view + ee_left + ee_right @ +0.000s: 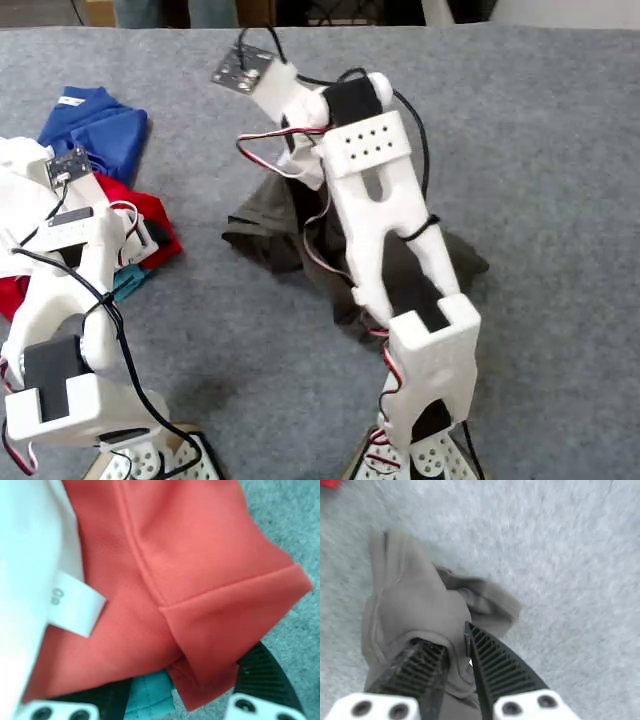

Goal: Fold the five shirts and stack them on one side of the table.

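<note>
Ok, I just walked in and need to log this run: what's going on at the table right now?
The right gripper is shut on a crumpled dark shirt in the middle of the grey table. The left gripper sits open over a red shirt in a loose pile on its side, with a white shirt, a blue shirt and a teal shirt. Nothing looks neatly folded or stacked yet.

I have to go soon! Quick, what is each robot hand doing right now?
Left hand: open, over the red shirt.
Right hand: closed, pinching the dark shirt.
</note>
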{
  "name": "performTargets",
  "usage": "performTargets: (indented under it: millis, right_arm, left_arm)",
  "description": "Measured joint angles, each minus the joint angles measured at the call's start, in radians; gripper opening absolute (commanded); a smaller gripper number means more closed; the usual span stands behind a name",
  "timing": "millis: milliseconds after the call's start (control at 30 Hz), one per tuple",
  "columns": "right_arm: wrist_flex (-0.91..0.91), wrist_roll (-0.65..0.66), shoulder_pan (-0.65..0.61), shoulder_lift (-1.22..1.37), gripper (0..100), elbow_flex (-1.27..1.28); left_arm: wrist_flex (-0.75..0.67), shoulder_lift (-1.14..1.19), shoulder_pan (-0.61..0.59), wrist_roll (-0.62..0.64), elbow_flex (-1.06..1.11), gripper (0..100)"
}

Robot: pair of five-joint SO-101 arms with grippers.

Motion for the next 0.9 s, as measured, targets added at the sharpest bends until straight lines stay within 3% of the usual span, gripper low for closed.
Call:
performTargets:
  millis: [233, 333, 633, 767, 900]
  right_arm:
    - [0.055, -0.123, -0.103, -0.040, 1.3, -0.195]
    - [0.055, -0.149, -0.158, -0.020, 1.3, -0.203]
    - [-0.043, -0.172, -0.222, 0.311, 1.3, -0.210]
    - [-0.048, -0.172, -0.219, 0.404, 2.8, -0.210]
    - [-0.049, -0.132, -0.190, 0.446, 11.7, -0.210]
  left_arm:
    - [0.002, 0.000, 0.000, 0.000, 0.000, 31]
    - [0.069, -0.006, -0.026, -0.002, -0.044, 31]
    - [0.167, -0.149, -0.150, -0.106, -0.089, 31]
    - [0.170, -0.269, -0.133, -0.137, -0.034, 31]
    - [0.166, -0.428, -0.012, -0.195, 0.112, 31]
